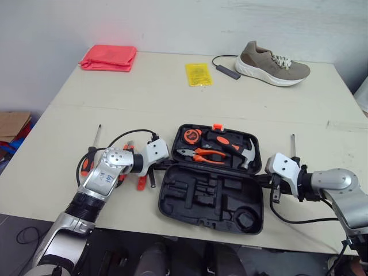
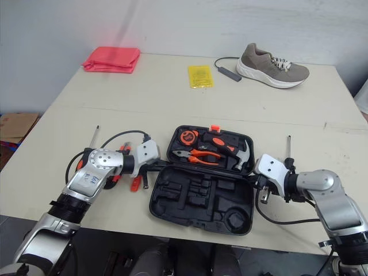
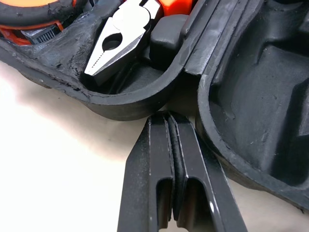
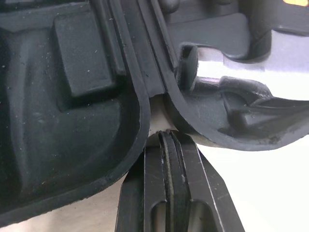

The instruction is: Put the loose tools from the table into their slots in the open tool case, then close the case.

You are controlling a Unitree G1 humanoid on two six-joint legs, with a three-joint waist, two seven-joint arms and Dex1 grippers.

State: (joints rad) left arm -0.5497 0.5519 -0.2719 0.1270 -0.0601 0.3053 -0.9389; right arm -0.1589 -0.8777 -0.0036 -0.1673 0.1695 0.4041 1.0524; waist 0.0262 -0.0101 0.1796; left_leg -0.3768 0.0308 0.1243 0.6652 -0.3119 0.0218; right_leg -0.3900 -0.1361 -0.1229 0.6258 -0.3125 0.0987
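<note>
Tool case lies open, tools still loose. The case (image 1: 190, 198) sits at lower centre of the head view, its long axis running left to right and its empty half nearest the camera. The far half holds a tape measure (image 1: 190, 137), pliers (image 1: 198, 154) with nose pointing frame-left, and a hammer (image 1: 244, 152) with its head at the right end. The left gripper (image 3: 169, 118) sits at the case's left hinge end, the right gripper (image 4: 169, 135) at its right. The wrist views make plain that each pair of fingers is pressed flat together, gripping nothing, tips at the seam between the halves. In the head view a screwdriver (image 1: 98, 135) lies left of the case, shaft pointing up-frame, and an orange tool (image 1: 141, 183) lies beside the left arm.
</note>
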